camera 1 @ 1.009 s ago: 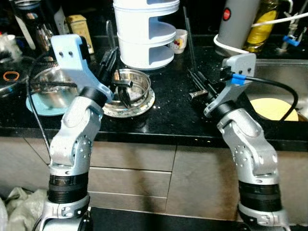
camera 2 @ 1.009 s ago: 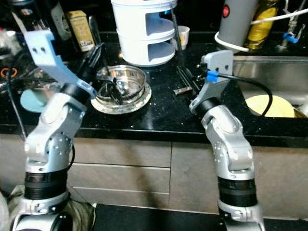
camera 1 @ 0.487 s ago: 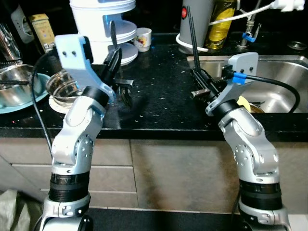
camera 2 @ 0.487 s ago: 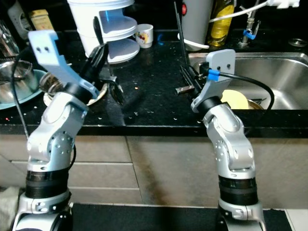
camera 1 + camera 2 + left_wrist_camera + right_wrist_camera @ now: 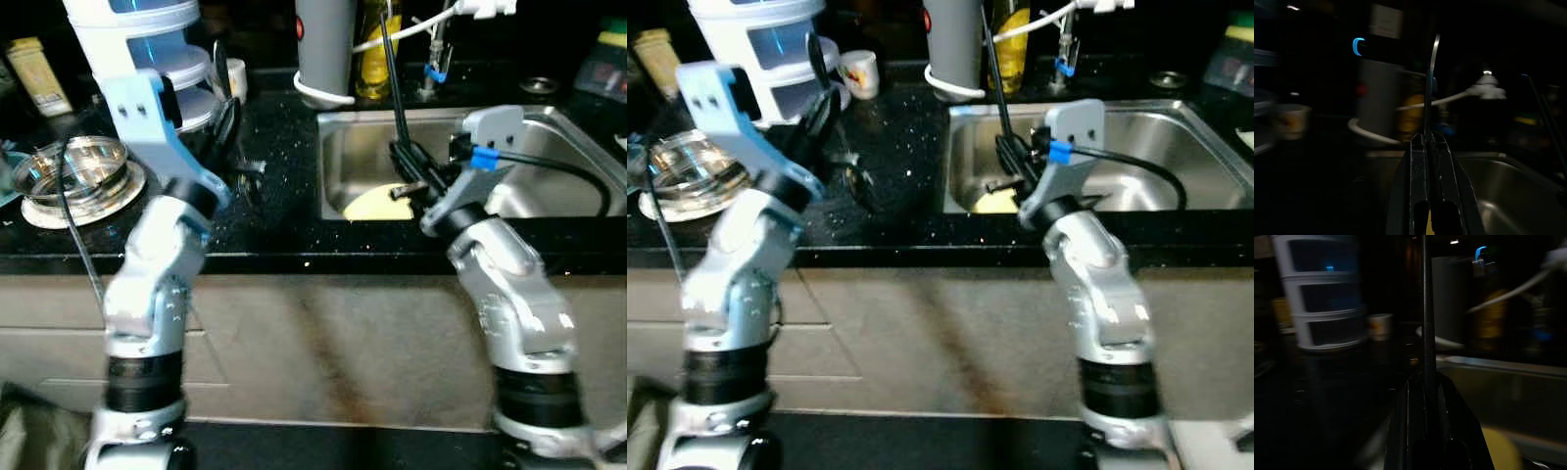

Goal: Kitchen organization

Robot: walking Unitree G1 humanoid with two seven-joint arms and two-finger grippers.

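Long utensil (image 5: pixel 1431 73) stays clamped upright in the left gripper (image 5: pixel 1428 147), likely carried toward the sink (image 5: pixel 549 127); right gripper (image 5: pixel 1426 382) pinches a black stick (image 5: pixel 1426 308).

Black speckled counter (image 5: pixel 274 211); steel sink (image 5: pixel 549 176); yellow, perhaps plate (image 5: pixel 377 204).

1. Two silver arms (image 5: pixel 157 284) built of rounded, jointed segments.
2. Ribbed black rings (image 5: pixel 534 397) circle each arm low down.
3. Pale blue wrist plate (image 5: pixel 147 122) on the left, grey one (image 5: pixel 490 127) on the right.
4. A black cable (image 5: pixel 563 171) with a blue clip (image 5: pixel 480 157).
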